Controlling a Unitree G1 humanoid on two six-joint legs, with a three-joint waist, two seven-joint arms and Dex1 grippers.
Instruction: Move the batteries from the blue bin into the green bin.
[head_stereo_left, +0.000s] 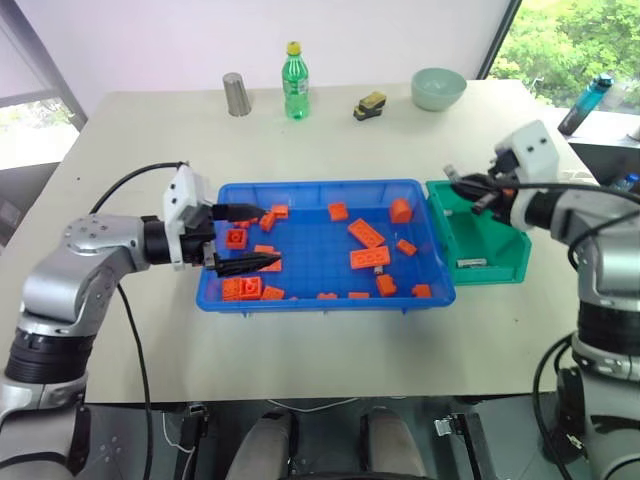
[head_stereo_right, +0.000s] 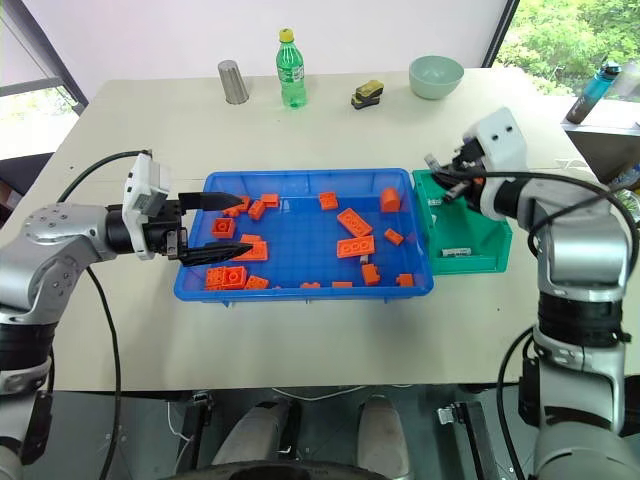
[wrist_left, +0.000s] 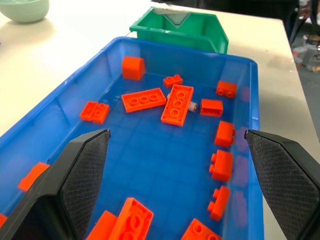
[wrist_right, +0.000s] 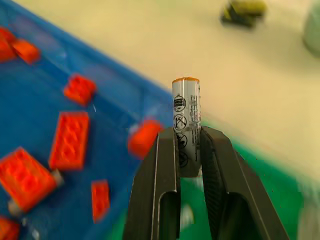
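The left tool (head_stereo_left: 247, 236) stands released over the 9 o'clock end of the blue bin (head_stereo_left: 300, 300), holding nothing. One battery (wrist_left: 192, 105) appears to remain there, among the orange bricks (head_stereo_left: 368, 234) near the bin's centre. At 3 o'clock, the right tool (wrist_right: 189, 150) is clenched on a battery (wrist_right: 186, 120) above the green bin (head_stereo_left: 505, 268), which already holds at least two batteries; release is judged the step still to do.
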